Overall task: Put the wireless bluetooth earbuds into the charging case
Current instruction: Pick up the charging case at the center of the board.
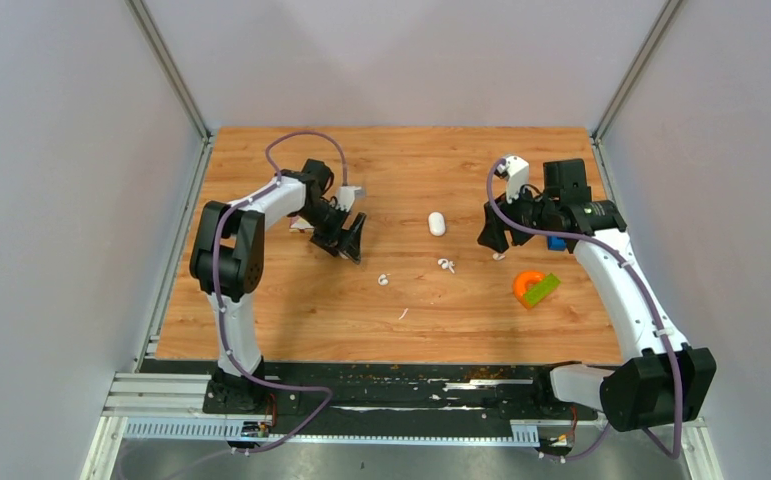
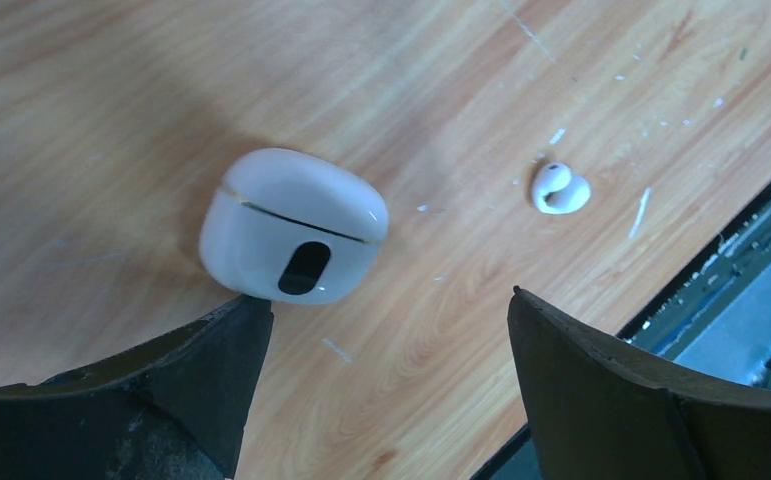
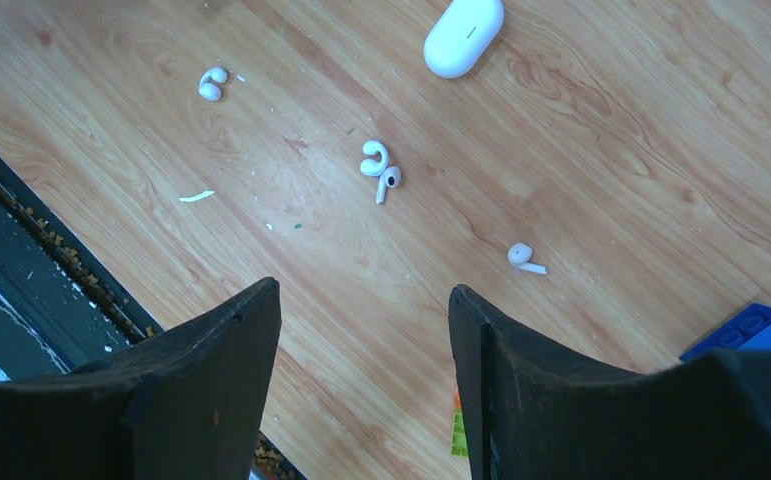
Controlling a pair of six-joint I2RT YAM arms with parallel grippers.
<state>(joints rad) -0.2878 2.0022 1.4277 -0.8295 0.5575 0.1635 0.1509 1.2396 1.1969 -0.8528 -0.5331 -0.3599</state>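
Bordering a scratched wooden tabletop (image 1: 291, 310), grey walls (image 1: 61, 150) enclose scattered earbuds (image 1: 446, 265).

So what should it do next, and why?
Probably move the left arm's fingers across until the charging case sits between them. They stand open, with the case just past one fingertip, not yet straddled. The case lies shut on the table and the earbuds lie loose, so it likely needs holding and opening first.

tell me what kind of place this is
Likely a robot lab cell: a wood table boxed in by grey panels, two arms bolted to a rail at its near edge.
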